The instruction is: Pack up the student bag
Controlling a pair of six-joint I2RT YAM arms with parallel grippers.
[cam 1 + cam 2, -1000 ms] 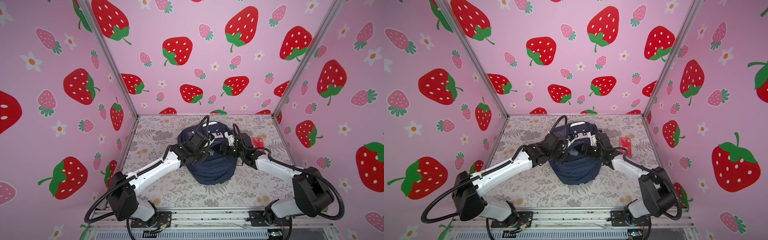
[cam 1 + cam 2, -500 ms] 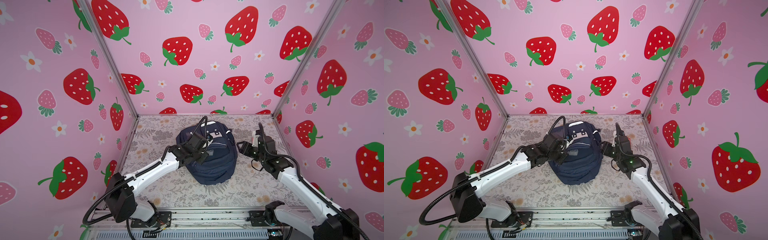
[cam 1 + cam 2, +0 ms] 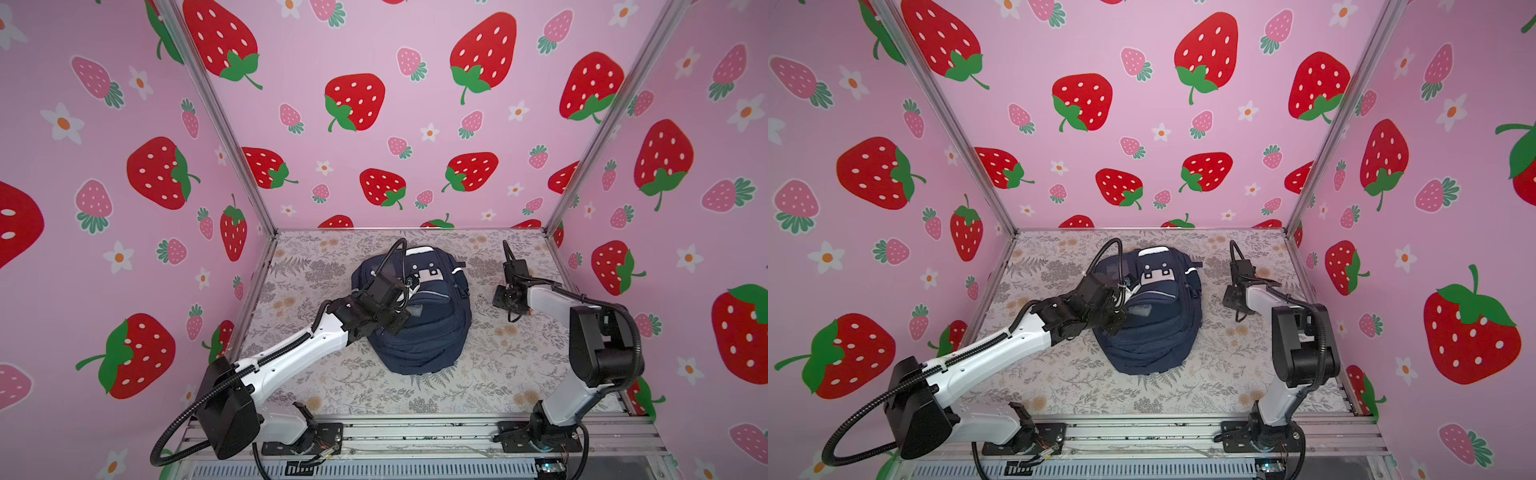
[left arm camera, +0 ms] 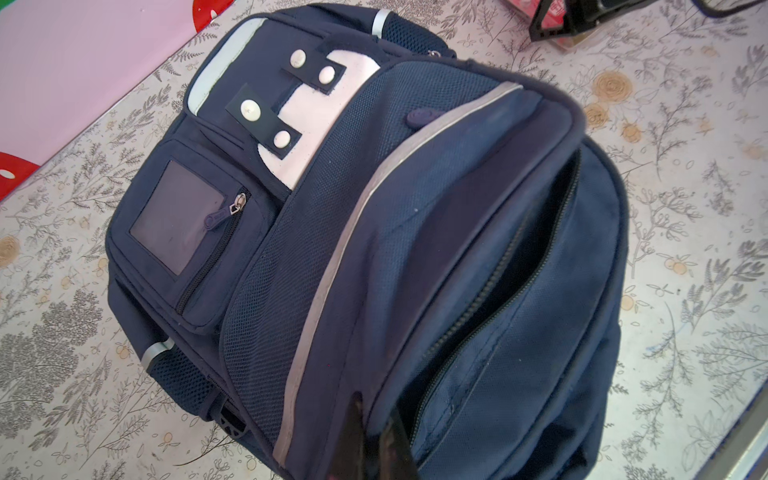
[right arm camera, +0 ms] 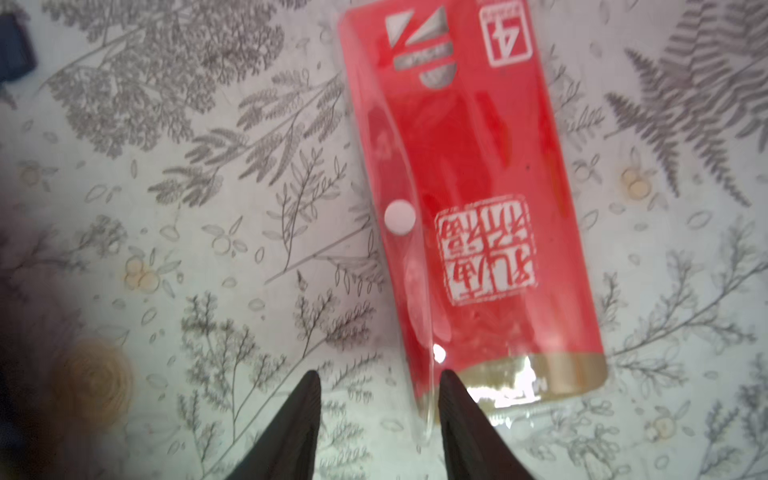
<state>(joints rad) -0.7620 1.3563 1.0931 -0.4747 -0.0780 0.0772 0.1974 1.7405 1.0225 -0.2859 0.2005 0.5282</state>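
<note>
Mid-pack, on the fetch of one item. Finds the student bag (image 3: 432, 332) lying front-up about the middle of the counter (image 3: 353, 395), white patch (image 3: 428, 272) toward the back wall (image 3: 395, 124), plain in both top views. Pins it there with the left pincer (image 4: 374, 446), clamped shut on the fabric lip of the unzipped pocket (image 4: 523, 266) and propping that lip just enough to bare a dark slot. Hangs the right pincer (image 5: 378, 395) low over a red packet (image 5: 469, 208), clear-sleeved, flat on the counter on the right arm's side of the bag and apart from it. Shows those jaws parted: one black fingertip (image 5: 303, 415) over bare counter, its mate over the packet's gold end, the packet's clear edge between, nothing pinched so far as can be told. Calls next, most likely, for closing on that thin, glossy, flat-lying edge, so probably for pressing down or working a finger under before squeezing. Then calls for lifting, carrying across to the slot and feeding in end-first, with the lip kept raised by the left. Risks a glancing close skating the packet away, or a sagging lip narrowing the mouth.
</note>
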